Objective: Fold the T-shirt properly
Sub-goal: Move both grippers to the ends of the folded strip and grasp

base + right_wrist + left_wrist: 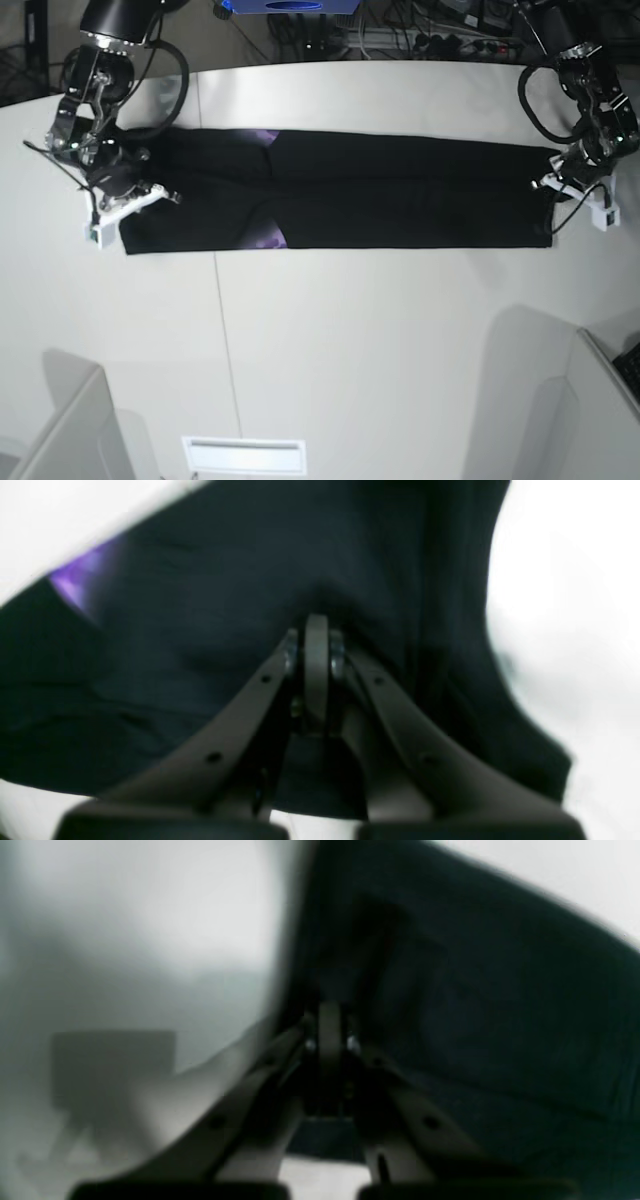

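The T-shirt (400, 195) lies as a long black band folded lengthwise across the white table (350, 340), with bits of purple print (268, 237) at its folds. My right gripper (160, 195) is at the band's left end in the base view. In the right wrist view this gripper (316, 625) is shut, with the black cloth (210, 610) lying below its empty tips and a purple patch (80, 575) at upper left. My left gripper (550, 185) is at the band's right end. In the left wrist view it (330, 1012) is shut at the cloth's (475, 1005) edge.
A thin seam (218, 310) runs down the table. A white slotted plate (243, 455) sits at the front edge. Grey panels stand at the front left (60, 430) and front right (600, 410) corners. Cables and a blue box (290, 8) lie behind the table.
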Available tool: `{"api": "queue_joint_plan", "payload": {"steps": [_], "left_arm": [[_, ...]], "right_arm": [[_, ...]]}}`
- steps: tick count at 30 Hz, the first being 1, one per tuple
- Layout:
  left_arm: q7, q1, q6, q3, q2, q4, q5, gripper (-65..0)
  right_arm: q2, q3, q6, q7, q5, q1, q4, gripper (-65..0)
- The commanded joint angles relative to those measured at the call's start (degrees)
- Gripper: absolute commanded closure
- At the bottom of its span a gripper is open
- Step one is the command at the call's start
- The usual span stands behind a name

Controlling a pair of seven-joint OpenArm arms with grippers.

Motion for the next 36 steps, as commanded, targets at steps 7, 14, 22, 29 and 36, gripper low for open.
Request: {"api": "queue_joint_plan", "payload": {"steps": [7,14,22,29,36], "left_arm": [[5.3,1.9,-0.2,-9.0,-0.2,13.7,-0.4,0.0],[5.3,5.3,-0.2,-12.3,-0.2,14.6,-0.4,-5.1],[1.6,3.5,-4.3,-12.2,0.3,8.5,-0.5,-65.0],[-0.8,-0.5,-9.7,-7.0,0.1,-2.0,-0.1,-65.0],[-6.2,-2.8,-9.4,-0.9,0.4,-6.8,0.2,-65.0]], "right_arm": [[-1.5,0.0,0.4,0.9,0.6,-4.0,10.3,0.0],[-2.1,-0.1,0.5,1.0,0.6,-5.6,10.5,0.0],[-2.2,-0.1,0.5,0.9,0.6,-5.7,10.5,0.0],[-2.2,-0.1,0.5,0.9,0.6,-6.4,10.5,0.0],[-2.2,-0.1,0.5,1.1,0.6,-7.1,10.5,0.0]]}}
